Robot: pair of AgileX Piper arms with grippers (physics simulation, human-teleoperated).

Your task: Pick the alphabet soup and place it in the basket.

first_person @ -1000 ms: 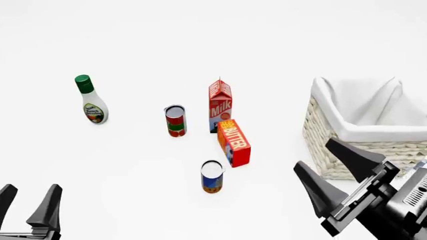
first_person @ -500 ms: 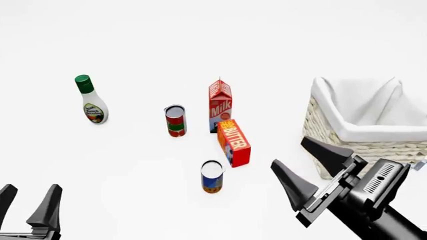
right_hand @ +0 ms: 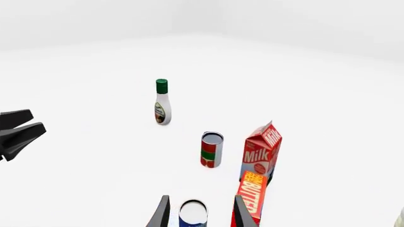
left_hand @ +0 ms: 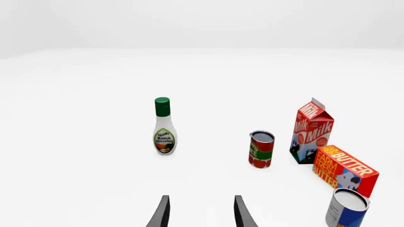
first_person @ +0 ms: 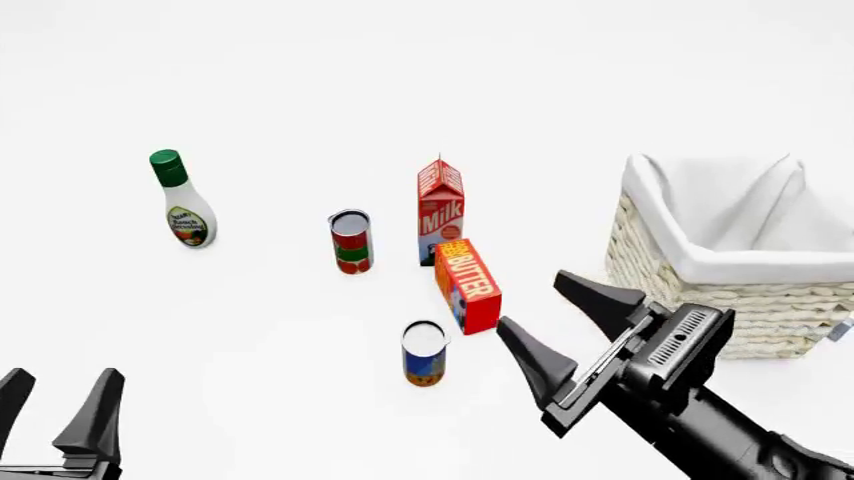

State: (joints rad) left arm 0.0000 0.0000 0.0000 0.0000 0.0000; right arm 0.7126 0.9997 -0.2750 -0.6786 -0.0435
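The alphabet soup can (first_person: pixel 424 353) stands upright on the table, near of the butter box (first_person: pixel 469 285) and well left of the basket (first_person: pixel 727 255). The right gripper (first_person: pixel 563 335) hangs just right of it, fingers spread and holding nothing. The left gripper (first_person: pixel 60 405) idles near-left, also apart. To grasp cleanly, line the fingers either side of the can, descend without nudging the butter box, then close mid-label.
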